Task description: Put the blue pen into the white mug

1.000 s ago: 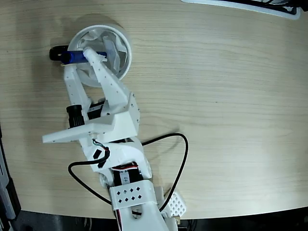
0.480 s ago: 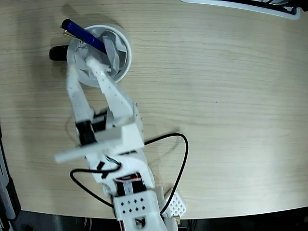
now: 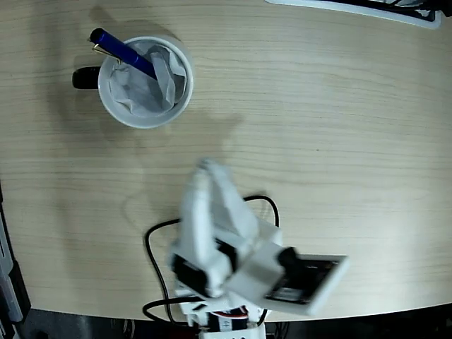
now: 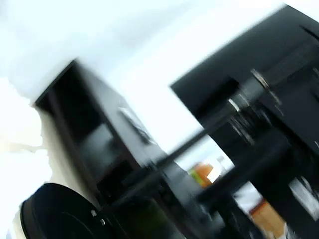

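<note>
Since arm withdrew, blue pen [image 3: 121,51] leans in white mug [image 3: 145,81] | fingers [image 3: 205,169] blurred, state unclear

Bare table [image 3: 339,127] beside white mug [image 3: 181,106]

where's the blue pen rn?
Fixed view, upper left: the blue pen stands tilted in the white mug, its top end sticking out past the rim's upper left, above the black handle.

I'm seeing the blue pen [image 3: 123,51] leaning tilted inside the white mug [image 3: 145,82], its clipped end poking over the rim, near the table's far left corner.
</note>
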